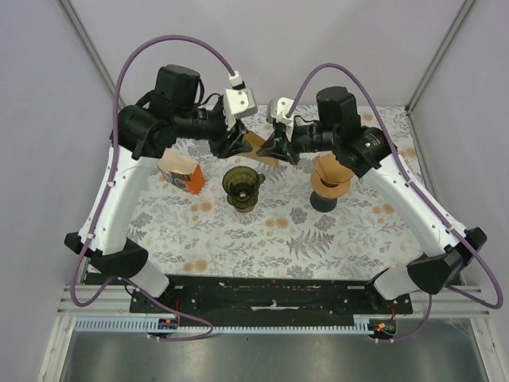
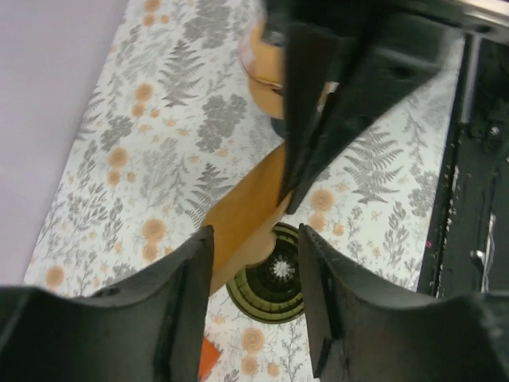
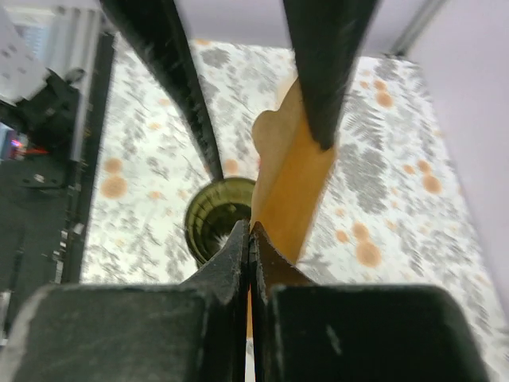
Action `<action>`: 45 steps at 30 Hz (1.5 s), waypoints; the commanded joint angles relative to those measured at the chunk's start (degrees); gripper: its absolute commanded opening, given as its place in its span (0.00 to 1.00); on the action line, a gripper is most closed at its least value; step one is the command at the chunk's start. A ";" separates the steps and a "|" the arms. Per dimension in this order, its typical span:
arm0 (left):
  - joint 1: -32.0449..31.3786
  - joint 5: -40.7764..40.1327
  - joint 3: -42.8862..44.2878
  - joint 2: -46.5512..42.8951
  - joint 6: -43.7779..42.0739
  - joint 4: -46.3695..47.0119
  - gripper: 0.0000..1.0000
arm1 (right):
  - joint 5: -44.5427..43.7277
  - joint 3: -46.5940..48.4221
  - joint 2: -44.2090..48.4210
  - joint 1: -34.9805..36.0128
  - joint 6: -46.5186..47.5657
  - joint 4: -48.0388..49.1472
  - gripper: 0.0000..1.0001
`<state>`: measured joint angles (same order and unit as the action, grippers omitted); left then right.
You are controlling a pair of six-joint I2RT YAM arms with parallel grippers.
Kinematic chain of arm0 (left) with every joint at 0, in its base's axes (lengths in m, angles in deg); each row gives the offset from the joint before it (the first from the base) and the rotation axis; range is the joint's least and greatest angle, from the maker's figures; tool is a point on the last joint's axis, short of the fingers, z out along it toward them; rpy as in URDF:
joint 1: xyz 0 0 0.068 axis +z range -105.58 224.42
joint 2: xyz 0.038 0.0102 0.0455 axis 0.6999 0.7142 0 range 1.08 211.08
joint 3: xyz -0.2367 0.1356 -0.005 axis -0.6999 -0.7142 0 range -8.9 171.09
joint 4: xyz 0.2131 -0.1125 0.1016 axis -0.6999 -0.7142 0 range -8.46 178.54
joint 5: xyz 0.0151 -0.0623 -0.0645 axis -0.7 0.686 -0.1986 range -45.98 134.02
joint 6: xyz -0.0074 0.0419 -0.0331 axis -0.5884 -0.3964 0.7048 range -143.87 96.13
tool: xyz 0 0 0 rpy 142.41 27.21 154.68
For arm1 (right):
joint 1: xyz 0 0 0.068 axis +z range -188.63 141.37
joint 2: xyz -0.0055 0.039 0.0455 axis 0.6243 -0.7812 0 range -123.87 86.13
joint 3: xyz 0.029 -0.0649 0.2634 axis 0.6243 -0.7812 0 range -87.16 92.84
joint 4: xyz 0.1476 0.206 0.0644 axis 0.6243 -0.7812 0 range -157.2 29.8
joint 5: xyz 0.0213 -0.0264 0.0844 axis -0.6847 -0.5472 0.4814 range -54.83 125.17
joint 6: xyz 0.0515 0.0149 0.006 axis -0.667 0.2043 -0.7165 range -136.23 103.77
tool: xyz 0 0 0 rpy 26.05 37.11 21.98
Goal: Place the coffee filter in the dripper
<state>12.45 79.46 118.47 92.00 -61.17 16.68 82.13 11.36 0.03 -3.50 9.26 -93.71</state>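
Right wrist view, transfer step: 1 coffee filter [image 3: 293, 171] clamped in the closed right gripper [image 3: 250, 239], aloft just far of the dripper [image 3: 213, 213]; left gripper [image 2: 254, 237] jaws parted; next probably needs lowering into the dripper's mouth.

The worktop [image 1: 238, 239] is viewed distantly from above its near edge, looking down, while the dripper [image 1: 242, 185] and coffee filter [image 3: 294, 171] are shared at close range by both downward-tilted wrist views.
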 commanded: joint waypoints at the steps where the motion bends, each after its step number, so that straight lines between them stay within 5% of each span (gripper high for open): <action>1: 0.15 -8.28 1.82 -0.66 20.23 12.35 0.57 | -13.45 -2.71 7.17 1.68 13.67 -2.86 0.00; 7: 0.15 -4.15 2.36 0.84 24.29 12.53 0.61 | -20.06 -5.27 8.68 4.68 28.02 -6.82 0.00; 18: -0.29 -0.02 0.52 1.02 15.24 3.84 0.65 | -19.62 1.32 4.11 6.43 31.19 -11.13 0.00; 32: -0.47 -8.72 -4.76 3.74 10.76 2.08 0.64 | -20.86 2.20 3.66 10.13 34.00 -12.89 0.00; 34: -0.47 -8.11 -4.94 3.66 9.79 0.67 0.53 | -21.29 2.20 3.66 10.04 34.27 -12.89 0.00; 38: -0.47 -8.63 -4.76 3.57 9.35 -0.48 0.03 | -23.22 1.94 3.66 10.13 34.71 -12.71 0.00; 41: -0.55 -13.01 -4.41 3.04 11.27 1.62 0.02 | -25.33 0.37 4.62 10.04 33.31 -9.83 0.01; 45: -0.47 -24.07 -6.25 0.42 14.18 10.13 0.02 | -27.10 -4.38 8.57 9.43 26.20 -1.75 0.33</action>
<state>12.13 66.08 113.31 96.06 -49.54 18.43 57.78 10.12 4.07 6.40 41.48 -104.14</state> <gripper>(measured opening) 0.026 0.201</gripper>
